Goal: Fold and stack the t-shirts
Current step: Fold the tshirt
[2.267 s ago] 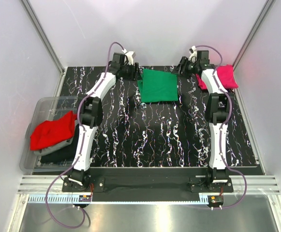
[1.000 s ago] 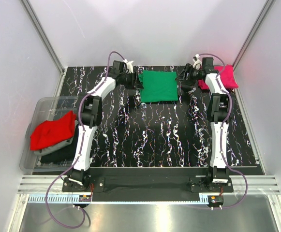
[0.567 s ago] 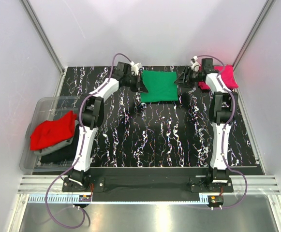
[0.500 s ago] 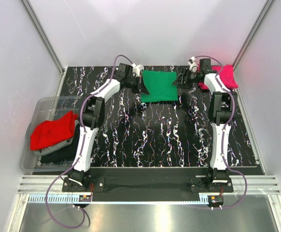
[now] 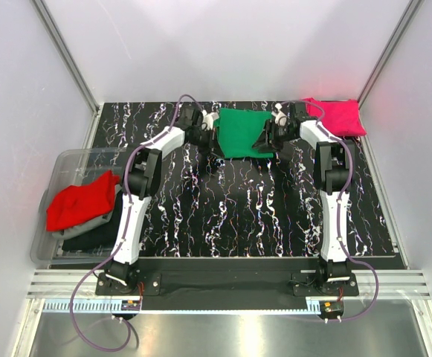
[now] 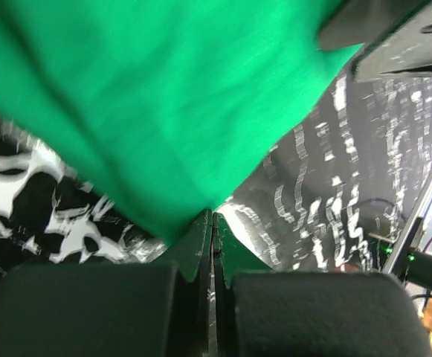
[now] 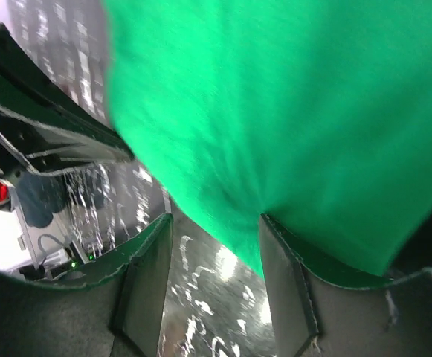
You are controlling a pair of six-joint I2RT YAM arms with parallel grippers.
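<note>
A bright green t-shirt (image 5: pixel 242 132) lies folded at the back middle of the table and fills both wrist views (image 6: pixel 163 97) (image 7: pixel 290 104). My left gripper (image 5: pixel 212 138) (image 6: pixel 213 216) is at the shirt's near left corner, shut on the cloth's tip. At the near right corner my right gripper (image 5: pixel 266 138) (image 7: pixel 214 220) is open, with the shirt's edge between its fingers and one finger (image 7: pixel 290 282) against the cloth. A magenta-pink t-shirt (image 5: pixel 337 117) lies folded at the back right. A red t-shirt (image 5: pixel 82 199) lies on grey (image 5: pixel 100 220) and black (image 5: pixel 89 236) ones.
A clear plastic bin (image 5: pixel 61 165) at the table's left edge holds the red, grey and black shirts. White walls with metal rails close in the table's back and sides. The table (image 5: pixel 245 216) has a black top with white marbling.
Both grippers have moved inward from beside the green shirt onto its near corners. The left gripper has shut on the cloth; the right one has narrowed a little.
</note>
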